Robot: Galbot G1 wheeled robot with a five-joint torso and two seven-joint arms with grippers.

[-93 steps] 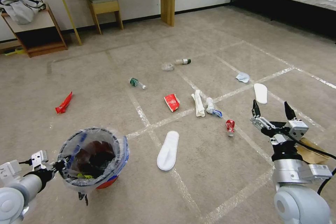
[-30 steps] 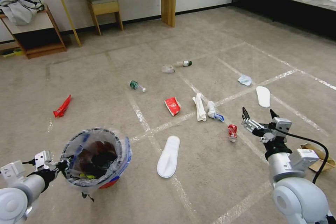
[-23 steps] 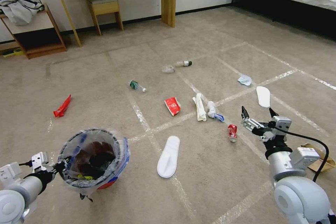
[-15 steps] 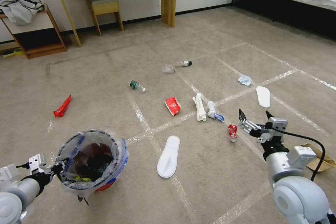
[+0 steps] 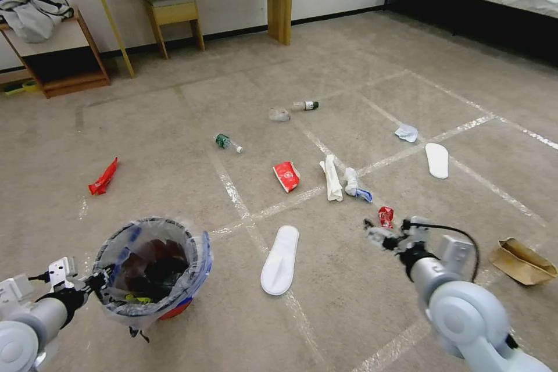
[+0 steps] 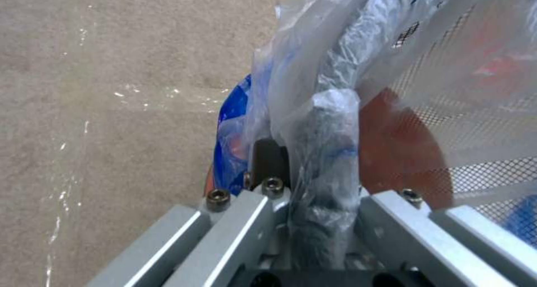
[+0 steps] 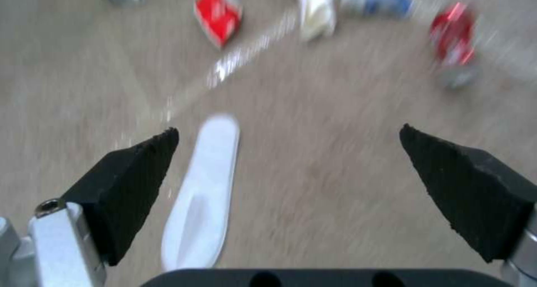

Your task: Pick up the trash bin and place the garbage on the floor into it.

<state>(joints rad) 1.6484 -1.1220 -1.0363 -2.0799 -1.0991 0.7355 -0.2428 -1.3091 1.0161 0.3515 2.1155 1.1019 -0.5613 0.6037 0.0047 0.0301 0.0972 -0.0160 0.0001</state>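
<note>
The first half of the task looks done: the trash bin [image 5: 152, 267], a red bucket lined with a crinkly clear bag printed in blue, sits at the lower left of the head view, held by the left gripper [image 5: 93, 280]. In the left wrist view that gripper's fingers [image 6: 268, 161] are closed on the bagged rim of the bin, so the grip seems firm. Dark and red scraps already lie inside.

The step in hand appears to be collecting the garbage. The right gripper [image 5: 386, 233] is moving down, still well above the floor, at the lower centre-right of the head view, partly overlapping the crushed red can [image 5: 385, 216] in that view. The right wrist view shows its fingers [image 7: 131, 173] spread wide and holding nothing, with the can [image 7: 454, 43] at the upper right of that frame.

Other litter lies scattered on the carpet: a red cup [image 5: 285, 176], a white paper roll [image 5: 332, 178], a tissue wad with blue [image 5: 352, 181], two small bottles [image 5: 227, 141] and [image 5: 305, 106], a red wrapper [image 5: 103, 177] at mid left, and a brown paper scrap [image 5: 521, 253] at the right edge. Two white slippers [image 5: 279, 251] also lie on the floor.

The next move likely calls for centring the open fingers over the can, lowering, and closing without nudging it away.
</note>
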